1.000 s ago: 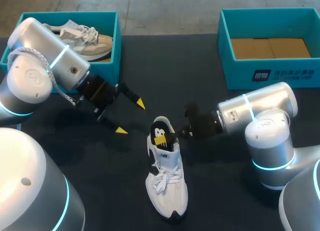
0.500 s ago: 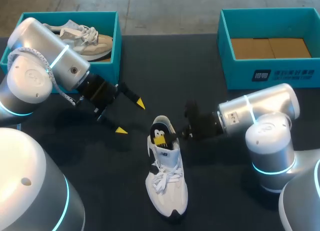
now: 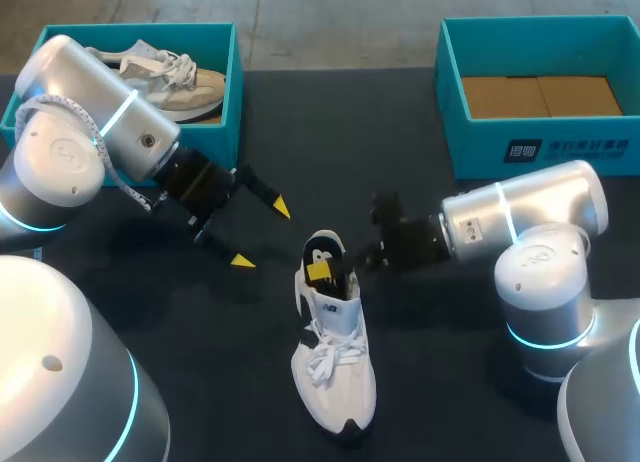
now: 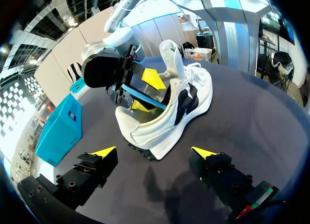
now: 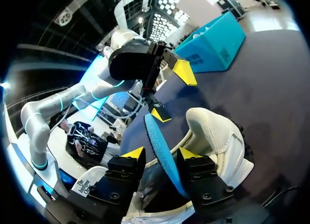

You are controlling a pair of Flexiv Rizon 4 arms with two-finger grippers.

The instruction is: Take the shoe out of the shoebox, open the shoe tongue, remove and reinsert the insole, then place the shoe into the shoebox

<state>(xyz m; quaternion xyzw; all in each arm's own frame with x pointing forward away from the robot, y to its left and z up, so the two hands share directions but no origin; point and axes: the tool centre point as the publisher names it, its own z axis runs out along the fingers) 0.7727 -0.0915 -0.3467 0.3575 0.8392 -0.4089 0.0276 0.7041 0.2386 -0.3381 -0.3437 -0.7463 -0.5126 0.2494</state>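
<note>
The white shoe (image 3: 335, 372) is standing on the dark bench (image 3: 430, 382) between both arms, the right jaws are pinching the blue insole (image 5: 162, 151), which seems to be sticking partly out of its heel opening, and the left jaws are hovering spread, apart from it.

Cloth shoe (image 3: 336, 367), smooth matt insole (image 5: 160, 149)
</note>
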